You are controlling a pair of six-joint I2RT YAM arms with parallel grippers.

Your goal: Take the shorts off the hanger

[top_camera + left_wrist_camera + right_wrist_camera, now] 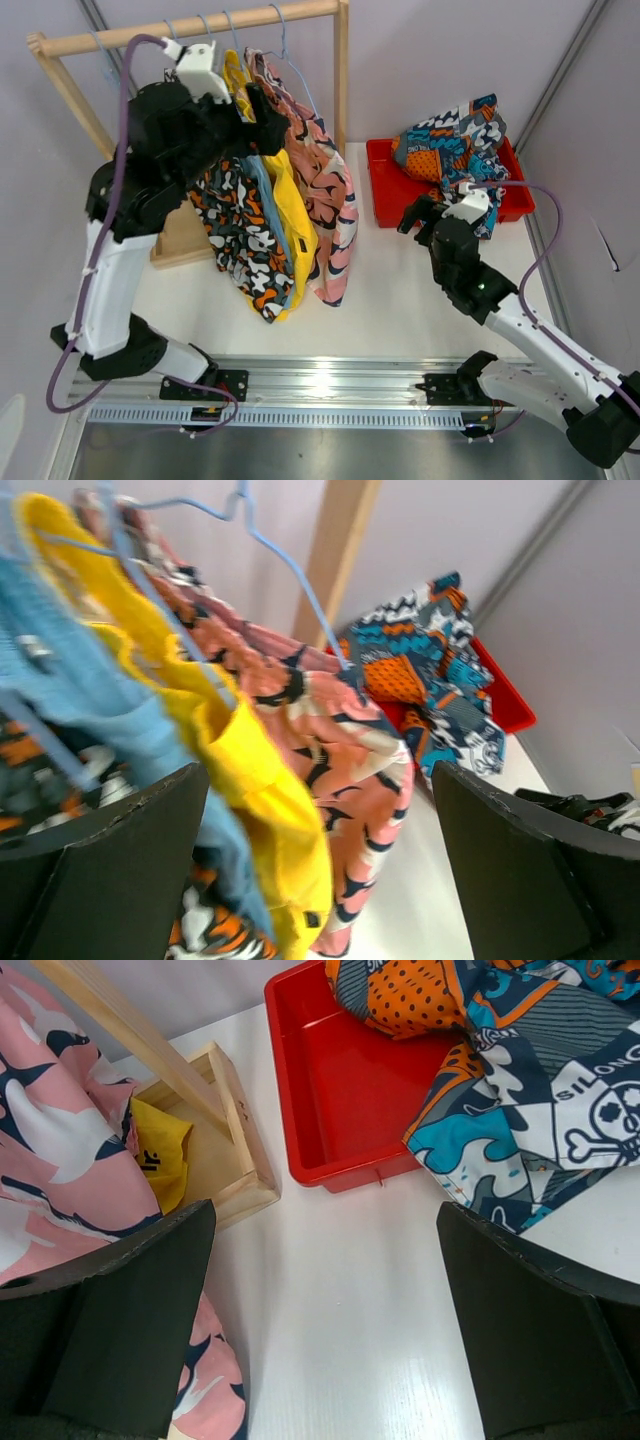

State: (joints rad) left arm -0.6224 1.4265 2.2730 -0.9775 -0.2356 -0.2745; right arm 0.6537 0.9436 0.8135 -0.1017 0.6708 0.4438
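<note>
Shorts in blue-orange (450, 135) fill the red tray (388, 188) at two o'clock; others (245, 230) hang at eleven, where the left gripper (320, 825), spread empty like the right gripper (325, 1295), should next pinch the pink pair (325, 190).

Robotics lab test cell: white tabletop (400, 300) enclosed by plain grey partition panels (450, 60); left arm (110, 270) and right arm (530, 330) bolted along aluminium rail (330, 385); wooden garment rack (341, 70) and red plastic bin (385, 190) as props.

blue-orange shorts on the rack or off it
Off. The blue-orange shorts lie crumpled in the red tray, apart from the wooden rack.
</note>
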